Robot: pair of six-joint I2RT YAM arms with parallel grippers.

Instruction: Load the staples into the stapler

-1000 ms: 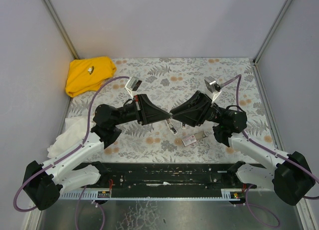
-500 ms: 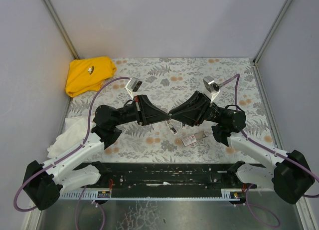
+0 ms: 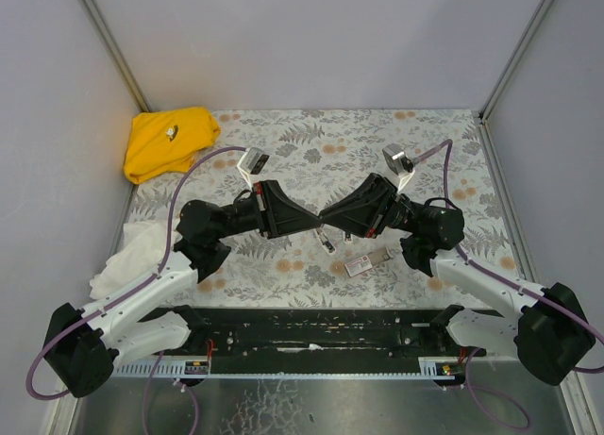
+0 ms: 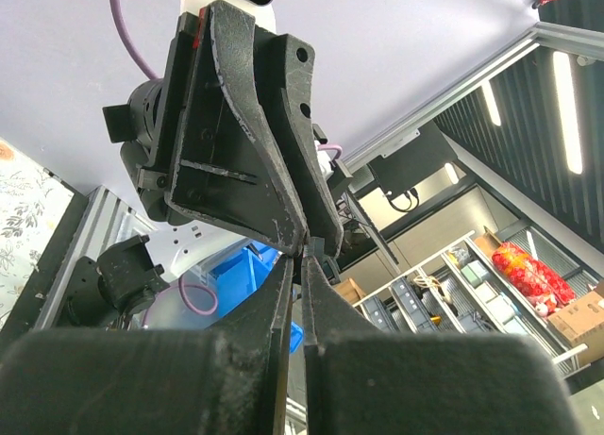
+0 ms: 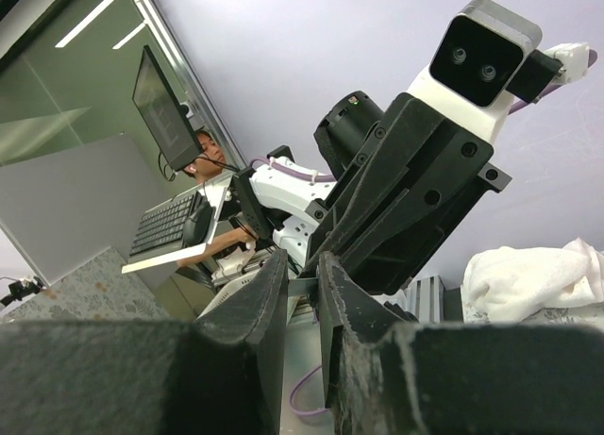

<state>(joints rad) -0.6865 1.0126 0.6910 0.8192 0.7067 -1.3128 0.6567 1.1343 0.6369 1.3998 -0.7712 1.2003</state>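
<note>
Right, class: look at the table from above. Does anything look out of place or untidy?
Two things. The white cloth is bunched up, spilling over the left edge of the table. The small red-and-white box lies askew, with a grey part poking out of one end. Nothing looks spilled or broken.

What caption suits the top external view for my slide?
The left tool and right tool point tip to tip above the floral table; a small red-and-white box lies nearby.
</note>
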